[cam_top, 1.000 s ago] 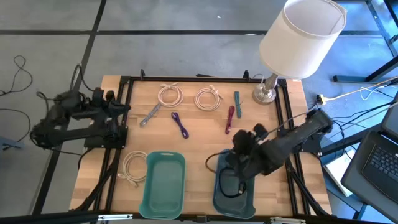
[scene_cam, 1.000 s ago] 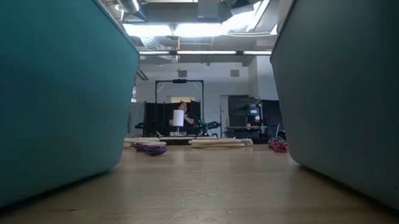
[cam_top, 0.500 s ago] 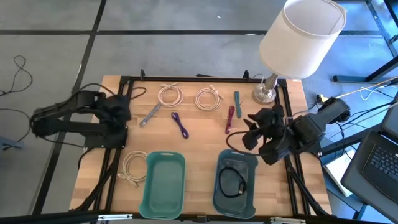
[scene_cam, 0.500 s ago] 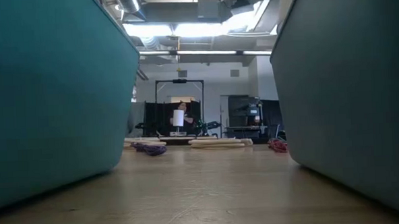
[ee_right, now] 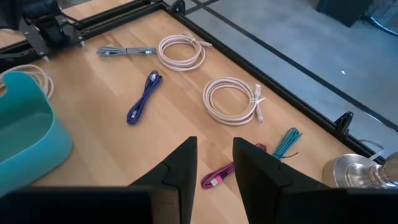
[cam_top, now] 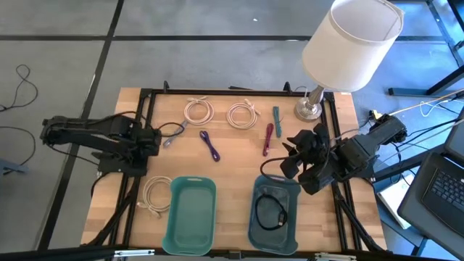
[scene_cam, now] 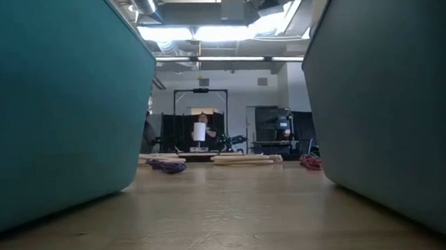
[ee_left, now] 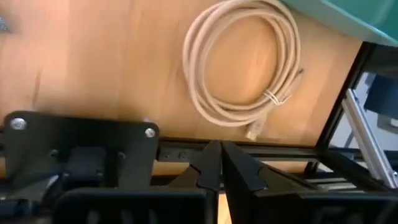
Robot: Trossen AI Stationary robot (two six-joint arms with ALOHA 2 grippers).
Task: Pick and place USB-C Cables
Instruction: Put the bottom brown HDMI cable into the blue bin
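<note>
Currently we are cataloguing the wooden counter (cam_top: 232, 156) from above: two cream-white coils are lying side by side toward the far edge, one (cam_top: 198, 110) on the left and one (cam_top: 243, 114) on the right, and a third coil (cam_top: 154, 196) is sitting at the near left, just beside the empty left teal tray (cam_top: 192, 214). Between the far coils and the trays we are listing the short leads: a grey lead (cam_top: 174, 134), a purple lead (cam_top: 209, 145), a magenta lead (cam_top: 268, 138) and a teal lead (cam_top: 276, 119), each lying flat and apart from the others. A dark cable (cam_top: 271, 212) is resting inside the right teal tray (cam_top: 275, 212). A lamp (cam_top: 341, 54) is standing at the far right corner. Our left gripper (cam_top: 150, 138) is hovering over the counter's left edge, near the grey lead; in the left wrist view its fingers (ee_left: 208, 163) are pressing together, holding nothing, with the near coil in sight beyond them. Our right gripper (cam_top: 293, 156) is hanging above the counter's right side, just beyond the right tray and near the magenta lead; in the right wrist view its fingers (ee_right: 180, 165) are standing slightly apart and holding nothing, with the far coils and coloured leads showing beyond them.
</note>
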